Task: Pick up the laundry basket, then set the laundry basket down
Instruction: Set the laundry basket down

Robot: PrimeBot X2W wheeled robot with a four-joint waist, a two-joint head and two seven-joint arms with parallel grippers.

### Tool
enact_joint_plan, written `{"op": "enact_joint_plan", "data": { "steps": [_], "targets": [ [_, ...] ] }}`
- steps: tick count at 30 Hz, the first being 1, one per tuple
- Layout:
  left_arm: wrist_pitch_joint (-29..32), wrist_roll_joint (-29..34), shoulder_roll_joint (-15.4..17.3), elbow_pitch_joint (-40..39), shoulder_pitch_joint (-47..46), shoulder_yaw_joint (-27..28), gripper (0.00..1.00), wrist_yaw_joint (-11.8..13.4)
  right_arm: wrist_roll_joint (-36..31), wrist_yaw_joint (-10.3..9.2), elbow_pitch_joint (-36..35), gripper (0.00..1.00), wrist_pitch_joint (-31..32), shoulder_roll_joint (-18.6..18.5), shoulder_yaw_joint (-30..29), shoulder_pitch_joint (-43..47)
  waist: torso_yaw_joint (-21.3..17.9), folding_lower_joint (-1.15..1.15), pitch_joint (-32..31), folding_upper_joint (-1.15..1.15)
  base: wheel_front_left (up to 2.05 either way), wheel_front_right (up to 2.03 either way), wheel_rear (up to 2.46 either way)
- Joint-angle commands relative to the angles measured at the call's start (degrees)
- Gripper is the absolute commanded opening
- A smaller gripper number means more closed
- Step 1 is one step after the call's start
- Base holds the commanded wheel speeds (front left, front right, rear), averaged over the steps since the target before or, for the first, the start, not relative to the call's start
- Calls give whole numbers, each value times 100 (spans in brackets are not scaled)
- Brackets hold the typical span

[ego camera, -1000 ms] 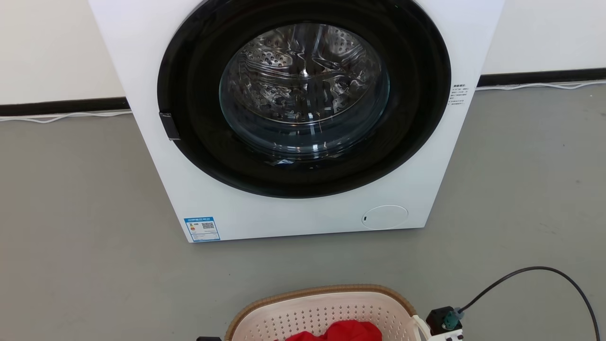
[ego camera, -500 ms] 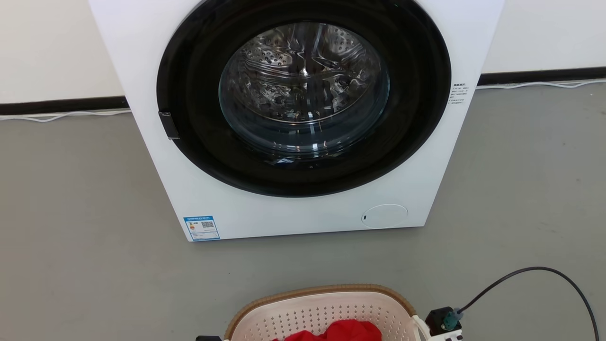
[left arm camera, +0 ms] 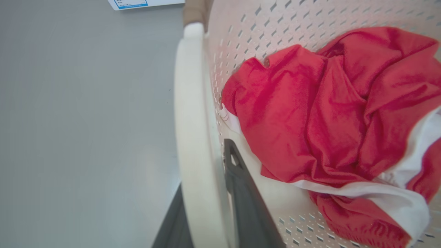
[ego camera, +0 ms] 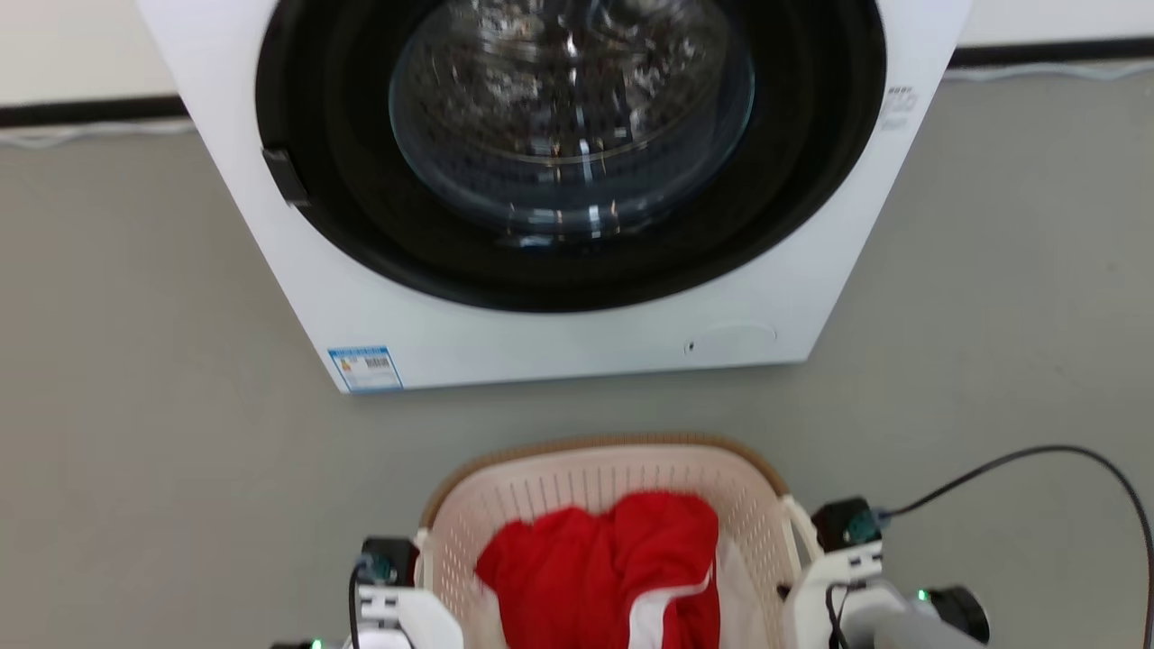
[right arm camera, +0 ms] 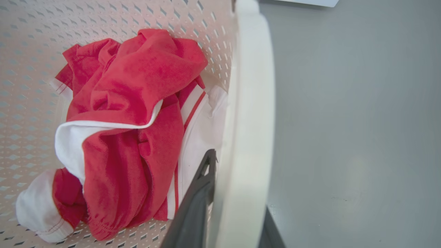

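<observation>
The washer (ego camera: 577, 180) and the basket (ego camera: 595, 443) before it are viewed from the head camera, set high and tilted downward. Each wrist camera is trained along its own fingers at very close range, with the left pincer (left arm camera: 203, 165) and right pincer (right arm camera: 241, 179) astride opposite sides of the basket. The red cloth (ego camera: 595, 559), just inward of both pincers, is shared by all three views.

washer (ego camera: 559, 333): top cut off by head view's upper edge; drum blurred
blue label (ego camera: 365, 368): print too small to read
laundry basket (ego camera: 541, 487): near side cut off below
red garment (ego camera: 604, 577): bunched, perhaps a shirt
</observation>
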Motion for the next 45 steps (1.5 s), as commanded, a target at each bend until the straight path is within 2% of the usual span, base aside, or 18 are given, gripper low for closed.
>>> {"op": "enact_joint_plan", "data": {
  "steps": [1,17,31,34,36,45],
  "targets": [
    [-86,52,11,-62,-279,81,0,-42,-68,95,-149,0,-117,131,73,-110,-15,0,226,0,0,0,0],
    [-519,221,161,108,-1595,92,0,-180,-376,95,181,0,-957,131,-188,-1317,39,0,1941,0,0,0,0],
    [-722,401,157,105,-2798,101,0,-132,-995,95,347,0,-1342,55,-734,-2419,234,0,3493,0,0,0,0],
    [-750,465,174,65,-3004,76,0,-280,-1196,95,348,0,-1370,-2,-895,-2605,259,0,3765,0,0,0,0],
    [-767,496,172,52,-3122,93,0,-293,-1323,95,349,0,-1407,-35,-1011,-2708,281,0,3909,0,0,0,0],
    [-785,729,220,-246,-3417,273,0,-113,-1762,95,350,0,-1588,-59,-1519,-2958,323,0,4338,0,0,0,0]
  ]
}}
